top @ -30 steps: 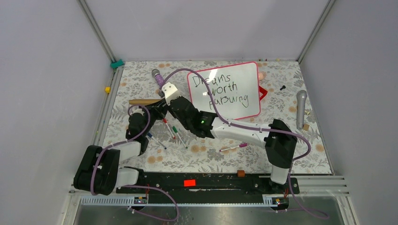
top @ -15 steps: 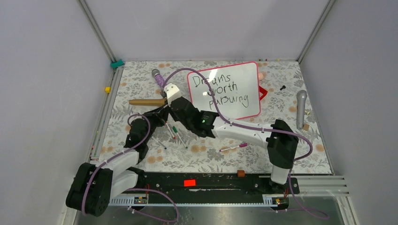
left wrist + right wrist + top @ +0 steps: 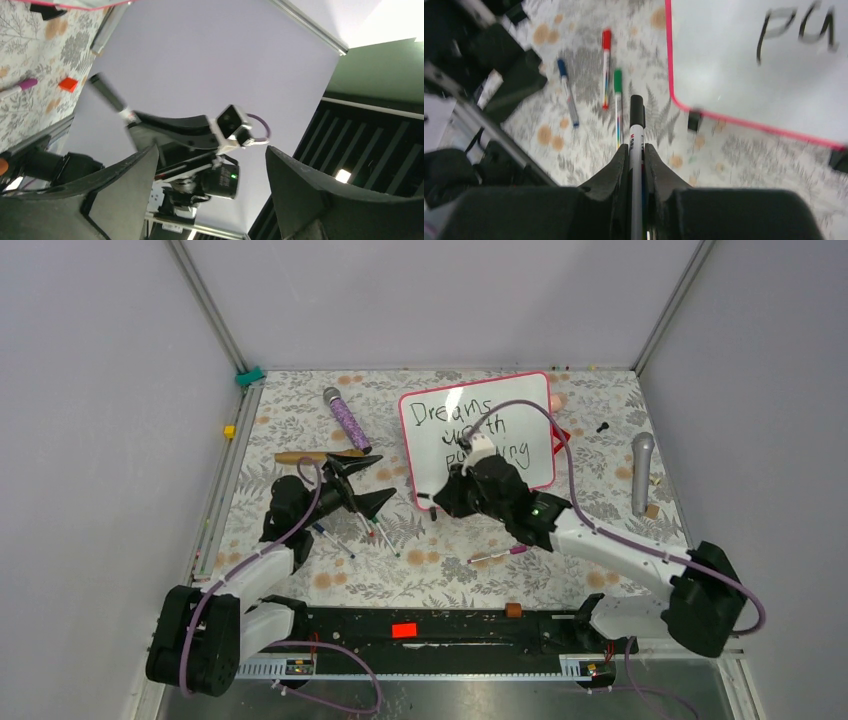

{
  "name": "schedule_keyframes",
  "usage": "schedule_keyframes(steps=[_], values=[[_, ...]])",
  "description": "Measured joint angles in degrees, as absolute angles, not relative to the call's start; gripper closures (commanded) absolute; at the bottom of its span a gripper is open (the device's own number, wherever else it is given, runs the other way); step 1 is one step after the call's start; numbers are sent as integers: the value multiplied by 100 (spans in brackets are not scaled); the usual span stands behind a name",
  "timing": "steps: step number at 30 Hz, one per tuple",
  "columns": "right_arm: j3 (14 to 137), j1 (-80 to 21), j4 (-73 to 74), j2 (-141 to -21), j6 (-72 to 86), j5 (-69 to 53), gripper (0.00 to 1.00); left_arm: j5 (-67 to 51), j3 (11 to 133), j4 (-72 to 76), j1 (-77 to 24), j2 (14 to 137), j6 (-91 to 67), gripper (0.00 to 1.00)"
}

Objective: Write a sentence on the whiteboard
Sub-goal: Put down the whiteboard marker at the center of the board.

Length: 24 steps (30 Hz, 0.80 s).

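- Surface (image 3: 290,420): covered in a floral cloth. All places below are given from the whiteboard.
- Whiteboard (image 3: 528,410): sat at the far middle of the surface. The right wrist view showed its near-left corner (image 3: 724,75) and a small black foot under the edge, which the top view also showed.
- Sentence (image 3: 452,410): three black lines on the whiteboard. From above only "Dreams" read clean, because the right arm and its purple cable crossed the lower two lines. The wrist view caught just "pu" (image 3: 796,30).
- Left end effector (image 3: 365,483): sat left of the whiteboard and apart from it, spread wide with nothing between the fingers. Its own camera looked across at the right arm, with the whiteboard barely in frame.
- Right end effector (image 3: 442,500): sat just off the whiteboard's near-left corner, clamped on a black marker (image 3: 636,125). The marker's black end pointed away from the board.
- Loose markers (image 3: 606,65): red, green and blue, lying left of the whiteboard near the left end effector.
- Risks, as judged:
  - The cable over the writing could smear ink if it sagged.
  - The two end effectors sat near each other, so a careless swing could clip one or scatter the loose markers.
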State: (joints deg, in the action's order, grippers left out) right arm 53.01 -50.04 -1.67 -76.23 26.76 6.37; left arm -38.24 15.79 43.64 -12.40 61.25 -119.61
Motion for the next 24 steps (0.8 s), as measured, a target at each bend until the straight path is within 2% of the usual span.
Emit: schedule_keyframes(steps=[5, 13, 14, 15, 16, 17, 18, 24], values=[[4456, -4624, 226, -6895, 3142, -375, 95, -4423, 2451, 2849, -1111, 6241, -11069, 20], [3743, -4342, 285, -6836, 3616, -1271, 93, -4584, 4139, -436, -1050, 6624, -7990, 19], [3691, -4335, 228, -6893, 3660, -1319, 83, -4550, 4230, -781, -1050, 6678, -7601, 19], [3642, -4324, 134, -6973, 3712, -1350, 64, -4519, 4254, -987, -1050, 6700, -7358, 19], [3603, -4307, 27, -7065, 3778, -1400, 30, -4469, 4259, -1275, -1050, 6726, -7043, 19], [3575, -4281, -75, -7164, 3852, -1450, 8, -4431, 4259, -1496, -1050, 6742, -6836, 19], [3568, -4261, -128, -7247, 3951, -1470, 2, -4383, 4259, -1686, -1050, 6759, -6630, 19], [3568, -4119, -110, -7275, 3997, -1297, 1, -4110, 4257, -2379, -1050, 6766, -5588, 9]])
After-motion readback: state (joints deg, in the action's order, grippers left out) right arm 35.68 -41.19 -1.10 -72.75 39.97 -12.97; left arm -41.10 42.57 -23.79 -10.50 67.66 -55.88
